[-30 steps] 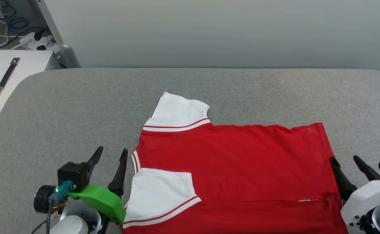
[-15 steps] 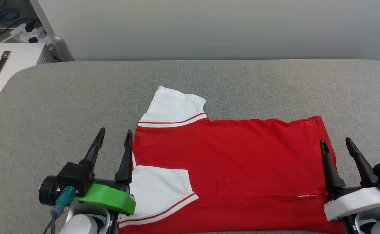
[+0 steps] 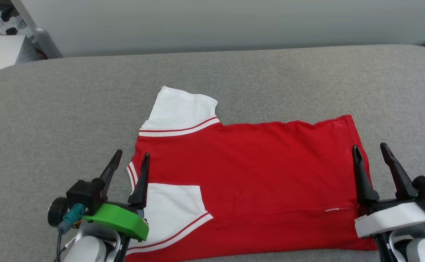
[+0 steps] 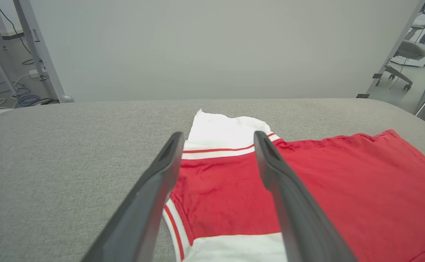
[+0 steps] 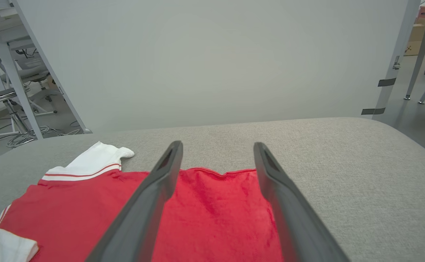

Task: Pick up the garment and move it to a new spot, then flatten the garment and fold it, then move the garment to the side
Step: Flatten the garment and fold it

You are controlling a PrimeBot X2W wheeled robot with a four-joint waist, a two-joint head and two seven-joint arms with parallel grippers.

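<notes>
The garment (image 3: 256, 174) lies flat by the worktop's (image 3: 70, 109) near edge, 1 sleeve folded in. The left gripper (image 3: 132, 153) at its collar and the right gripper (image 3: 369, 146) at its hem are both spread and empty, seemingly placed for folding.

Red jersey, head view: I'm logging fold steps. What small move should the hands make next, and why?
Probably move the left hand to the far white sleeve to grip it and fold it in. The jersey lies flat, its near sleeve already folded in. The open left hand straddles its collar-side edge and the open right hand its hem edge, neither gripping yet.
</notes>
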